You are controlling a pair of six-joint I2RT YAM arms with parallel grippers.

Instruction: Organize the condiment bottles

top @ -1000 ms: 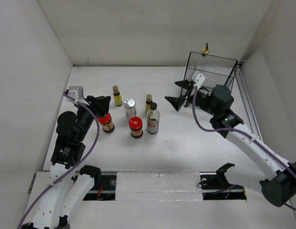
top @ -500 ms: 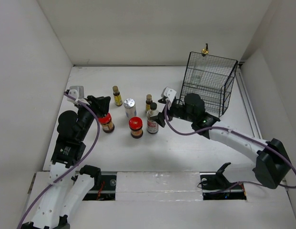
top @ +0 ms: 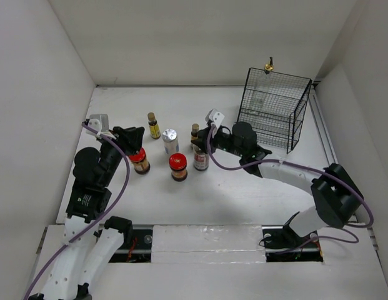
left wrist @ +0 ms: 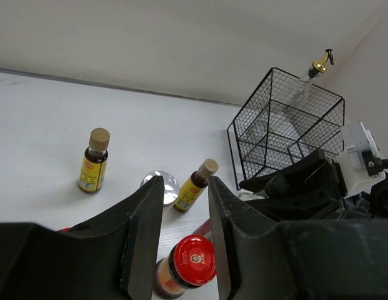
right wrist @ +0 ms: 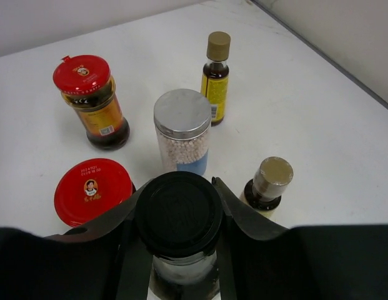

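Note:
My right gripper (top: 200, 144) is shut on the black-capped sauce bottle (top: 200, 160), its fingers (right wrist: 243, 215) pressed on either side of the black cap (right wrist: 178, 215). Around it stand a red-lidded jar (right wrist: 94, 190), the silver-lidded white jar (right wrist: 182, 131) and two yellow-labelled bottles (right wrist: 217, 75) (right wrist: 268, 181). My left gripper (top: 132, 137) hovers open over the other red-lidded jar (top: 139, 160), whose lid (left wrist: 190, 262) barely shows past the left finger. The gold-capped clear bottle (top: 267, 65) stands in the far corner of the rack.
The black wire rack (top: 275, 109) stands at the back right against the side wall. White walls close in the table on the left, back and right. Bare table lies in front of the bottles and between the rack and the group.
My right gripper swung left from beside the rack to the black-capped sauce bottle and shut on its cap. The left arm and the other bottles have stayed put.

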